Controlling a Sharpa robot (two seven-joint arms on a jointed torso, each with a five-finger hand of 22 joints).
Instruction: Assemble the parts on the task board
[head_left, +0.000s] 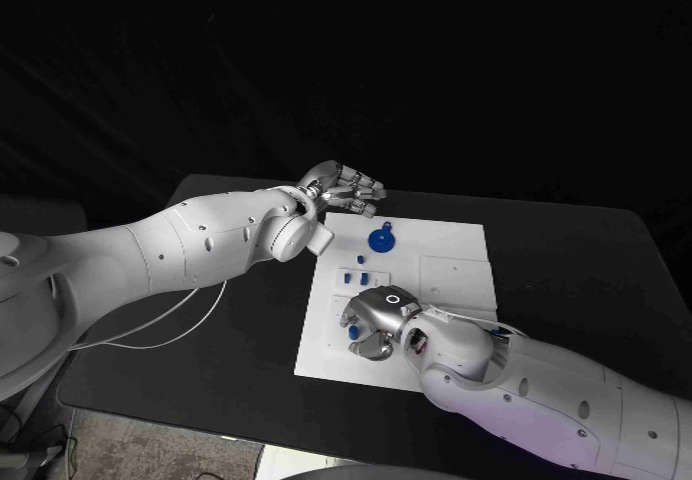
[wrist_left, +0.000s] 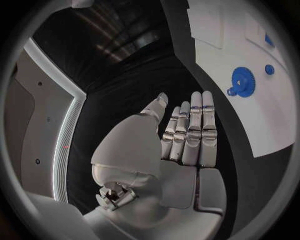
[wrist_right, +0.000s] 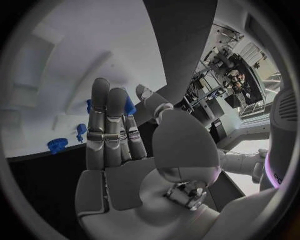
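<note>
The white task board (head_left: 454, 270) lies in the middle of the black table. A blue gear (head_left: 381, 240) sits near its far left part, also seen as the gear (wrist_left: 242, 81) and the gear (wrist_right: 56, 145). Small blue parts (head_left: 361, 275) lie just nearer than it. My left hand (head_left: 343, 188) hovers at the board's far left corner. Its fingers (wrist_left: 190, 135) are straight and hold nothing. My right hand (head_left: 378, 318) is over the board's near left area. A small blue part (wrist_right: 129, 106) sits between its open thumb and fingers.
The black table (head_left: 202, 340) extends around the board on all sides. A small blue round part (wrist_left: 269, 69) stands beside the gear. The board's right half (head_left: 459, 285) carries pale raised panels.
</note>
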